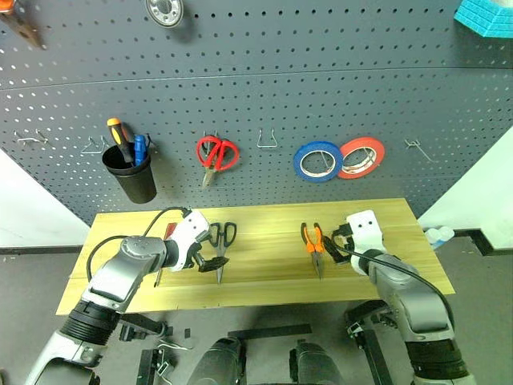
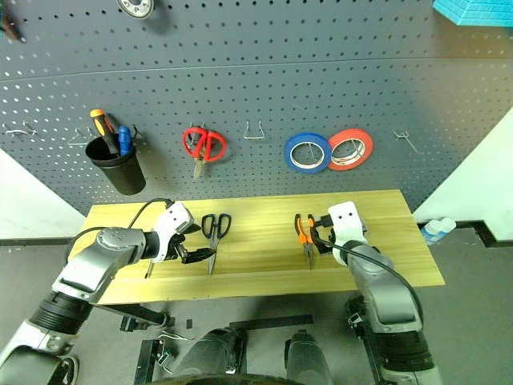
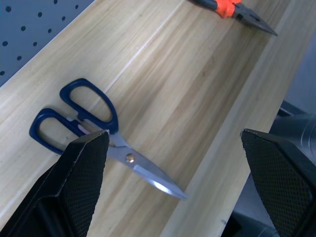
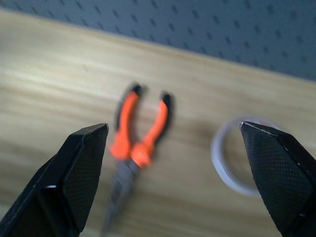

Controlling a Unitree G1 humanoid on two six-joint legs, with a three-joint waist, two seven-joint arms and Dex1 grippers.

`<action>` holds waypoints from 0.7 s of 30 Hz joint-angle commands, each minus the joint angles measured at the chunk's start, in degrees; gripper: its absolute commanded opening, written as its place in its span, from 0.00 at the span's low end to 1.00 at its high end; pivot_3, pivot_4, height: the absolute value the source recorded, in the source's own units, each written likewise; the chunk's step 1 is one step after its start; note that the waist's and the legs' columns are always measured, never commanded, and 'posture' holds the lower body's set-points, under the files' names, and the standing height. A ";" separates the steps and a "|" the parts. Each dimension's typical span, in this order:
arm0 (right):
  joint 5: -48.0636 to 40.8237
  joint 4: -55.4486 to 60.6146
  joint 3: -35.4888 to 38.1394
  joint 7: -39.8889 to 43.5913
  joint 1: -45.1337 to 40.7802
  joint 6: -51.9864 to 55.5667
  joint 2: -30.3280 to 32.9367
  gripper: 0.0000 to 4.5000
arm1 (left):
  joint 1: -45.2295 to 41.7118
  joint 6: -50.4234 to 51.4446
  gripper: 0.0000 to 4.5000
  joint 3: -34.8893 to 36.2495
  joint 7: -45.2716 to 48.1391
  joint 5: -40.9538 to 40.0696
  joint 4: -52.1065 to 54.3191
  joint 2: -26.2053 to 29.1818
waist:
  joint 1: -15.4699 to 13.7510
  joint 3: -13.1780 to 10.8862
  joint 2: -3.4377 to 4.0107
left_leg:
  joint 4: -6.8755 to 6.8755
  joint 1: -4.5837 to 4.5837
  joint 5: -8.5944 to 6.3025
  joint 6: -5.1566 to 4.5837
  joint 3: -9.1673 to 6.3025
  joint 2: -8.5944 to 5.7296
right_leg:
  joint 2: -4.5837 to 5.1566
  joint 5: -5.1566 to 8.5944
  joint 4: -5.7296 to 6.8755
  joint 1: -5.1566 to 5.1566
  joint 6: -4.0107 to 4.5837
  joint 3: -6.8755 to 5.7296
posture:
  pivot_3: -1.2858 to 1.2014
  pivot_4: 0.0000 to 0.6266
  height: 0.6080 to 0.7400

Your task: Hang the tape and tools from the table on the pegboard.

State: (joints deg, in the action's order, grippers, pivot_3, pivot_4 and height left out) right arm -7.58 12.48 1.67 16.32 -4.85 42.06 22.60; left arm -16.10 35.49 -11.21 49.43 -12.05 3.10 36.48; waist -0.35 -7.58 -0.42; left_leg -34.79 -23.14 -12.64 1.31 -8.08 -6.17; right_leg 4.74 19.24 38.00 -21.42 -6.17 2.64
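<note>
Dark-handled scissors (image 1: 222, 239) lie on the light-wood table (image 1: 264, 277), blades towards me. My left gripper (image 1: 210, 263) hovers open just left of the blades, and in the left wrist view the scissors (image 3: 94, 133) lie between its fingers. A red-and-black screwdriver (image 1: 169, 231) is mostly hidden under my left arm. Orange-handled pliers (image 1: 313, 241) lie right of centre. My right gripper (image 1: 335, 245) stands open beside them. In the right wrist view the pliers (image 4: 140, 133) and a whitish tape ring (image 4: 232, 163) lie ahead of it. The pegboard (image 1: 256, 88) rises behind the table.
On the pegboard hang a black cup with screwdrivers (image 1: 131, 170), red-handled scissors (image 1: 216, 154), a blue tape roll (image 1: 317, 160) and a red-orange tape roll (image 1: 361, 156). Bare wire hooks (image 1: 267, 140) stand between them and at both sides.
</note>
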 commanded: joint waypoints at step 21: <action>2.45 -21.82 -0.90 10.17 -11.58 -14.82 5.13 1.00 | 3.63 2.95 0.98 4.81 1.85 -4.97 8.67 2.32 | 1.03 -2.72 -0.22 | -0.13 -0.19 0.00 -0.01 -0.01 0.01 | 0.02 -0.02 0.06 -0.13 0.00 -0.02 | 0.53 0.33 1.00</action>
State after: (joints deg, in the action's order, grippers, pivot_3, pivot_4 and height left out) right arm -5.79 -8.76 0.39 26.86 -15.36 28.76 27.11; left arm -12.83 38.21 -7.81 51.11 -15.88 9.54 38.02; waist 0.68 -10.30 -0.63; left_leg -34.92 -23.35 -12.64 1.30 -8.08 -6.16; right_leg 4.76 19.22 38.06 -21.58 -6.18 2.62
